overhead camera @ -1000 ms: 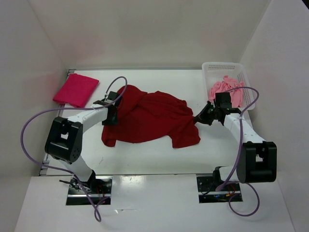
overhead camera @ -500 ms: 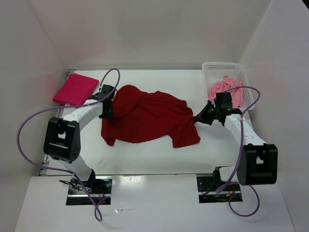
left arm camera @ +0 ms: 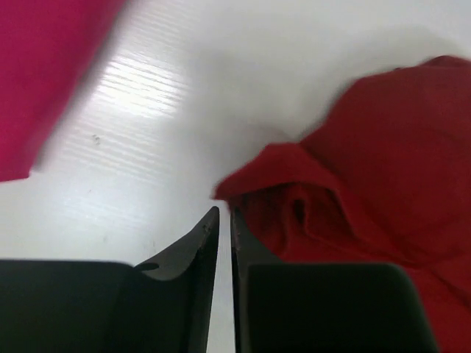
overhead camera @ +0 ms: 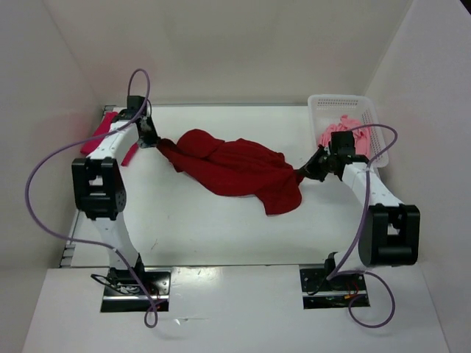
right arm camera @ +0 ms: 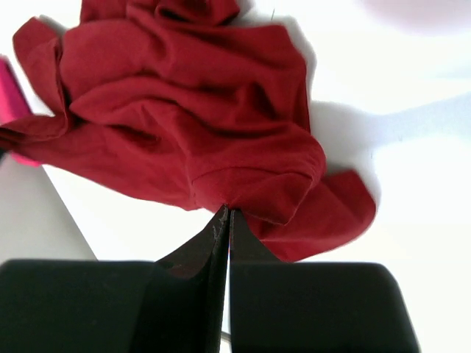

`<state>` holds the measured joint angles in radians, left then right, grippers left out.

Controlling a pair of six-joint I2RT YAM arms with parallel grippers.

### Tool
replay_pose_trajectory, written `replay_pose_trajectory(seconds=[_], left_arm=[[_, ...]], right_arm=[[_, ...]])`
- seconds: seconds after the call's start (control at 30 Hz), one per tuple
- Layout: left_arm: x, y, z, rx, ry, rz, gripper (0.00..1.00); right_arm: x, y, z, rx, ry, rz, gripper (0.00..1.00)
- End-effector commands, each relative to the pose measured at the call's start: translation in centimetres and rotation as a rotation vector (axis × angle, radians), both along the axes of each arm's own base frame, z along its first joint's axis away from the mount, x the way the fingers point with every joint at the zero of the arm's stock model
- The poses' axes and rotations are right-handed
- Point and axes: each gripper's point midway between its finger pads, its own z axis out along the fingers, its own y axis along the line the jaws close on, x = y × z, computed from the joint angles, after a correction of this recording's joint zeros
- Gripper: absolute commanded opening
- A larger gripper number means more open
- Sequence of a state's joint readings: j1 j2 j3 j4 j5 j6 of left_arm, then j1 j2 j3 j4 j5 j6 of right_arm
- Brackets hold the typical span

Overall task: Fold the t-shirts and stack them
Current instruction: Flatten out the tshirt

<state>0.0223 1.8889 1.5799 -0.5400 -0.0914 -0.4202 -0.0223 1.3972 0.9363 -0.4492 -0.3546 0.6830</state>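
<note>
The dark red t-shirt (overhead camera: 235,169) lies bunched across the table's middle, stretched between both grippers. My left gripper (overhead camera: 152,140) is at its far left corner. In the left wrist view the fingers (left arm camera: 224,212) are shut to a thin slit with the shirt's corner (left arm camera: 368,162) at their tips. My right gripper (overhead camera: 303,175) is shut on the shirt's right hem (right arm camera: 184,110), pinched at the fingertips (right arm camera: 227,211). The crimson-magenta t-shirt (overhead camera: 99,132) lies folded at the far left, partly hidden by the left arm. The light pink t-shirt (overhead camera: 340,131) is crumpled in the basket.
A white perforated basket (overhead camera: 335,99) stands at the back right corner, close behind the right arm. White walls close in the table at the back and on both sides. Purple cables loop off both arms.
My left gripper closed on the dark red t-shirt's left edge and swung back-left toward the magenta shirt, dragging the cloth into a narrower band. The right gripper kept its grip, barely moving.
</note>
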Motion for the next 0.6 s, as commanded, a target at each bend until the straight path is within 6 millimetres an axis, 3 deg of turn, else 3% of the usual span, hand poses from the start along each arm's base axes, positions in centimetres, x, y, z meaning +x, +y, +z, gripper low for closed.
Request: replay_pose_trajectory(seconds=[0.0, 0.07, 0.1, 0.13, 0.2, 0.23, 0.3, 0.33, 0.37, 0.4, 0.5, 0.53, 0.57], left_arm=[[2.6, -0.3, 1.8, -0.003, -0.052, -0.009, 0.19], [2.9, -0.6, 1.4, -0.018, -0.047, -0.020, 0.32], [2.9, -1.1, 1.4, -0.037, -0.047, -0.036, 0.44], [2.7, -1.3, 0.6, -0.051, -0.036, -0.033, 0.52], [2.6, -1.1, 1.5, -0.046, -0.081, -0.017, 0.64], [2.3, -0.9, 1.6, -0.046, -0.088, 0.007, 0.73], [0.1, -0.8, 1.9, -0.045, -0.095, 0.023, 0.78], [-1.1, -0.2, 1.8, -0.022, -0.098, 0.054, 0.78], [-2.3, -0.3, 4.1, -0.043, -0.159, 0.076, 0.78], [-5.1, -0.6, 1.2, -0.059, -0.095, 0.082, 0.72], [-8.6, -2.3, 0.8, -0.152, -0.091, 0.095, 0.43], [-10.5, -3.1, -1.7, -0.176, -0.033, 0.085, 0.31], [-11.0, -4.5, -2.4, -0.193, -0.019, 0.056, 0.29]], right_arm=[[4.0, -0.5, 2.4, -0.011, -0.104, -0.014, 0.02], [5.0, -0.6, 1.5, -0.006, -0.080, -0.033, 0.02], [5.8, -0.7, 2.0, -0.007, -0.100, -0.033, 0.02], [6.2, -0.8, 0.9, -0.007, -0.069, -0.046, 0.02], [7.6, -1.0, 1.3, -0.015, -0.086, -0.053, 0.02], [8.1, -1.1, 0.3, -0.015, -0.060, -0.067, 0.02], [9.4, -1.0, 1.0, 0.001, -0.078, -0.070, 0.02], [9.8, -1.0, 1.0, 0.001, -0.084, -0.070, 0.02], [10.1, -0.8, 0.6, 0.016, -0.071, -0.073, 0.02], [10.6, -0.8, 0.9, 0.022, -0.080, -0.079, 0.02], [11.0, -0.7, 0.4, 0.029, -0.076, -0.073, 0.02], [11.0, -0.7, 0.4, 0.029, -0.076, -0.073, 0.02], [11.2, -0.7, 0.6, 0.029, -0.086, -0.073, 0.02]])
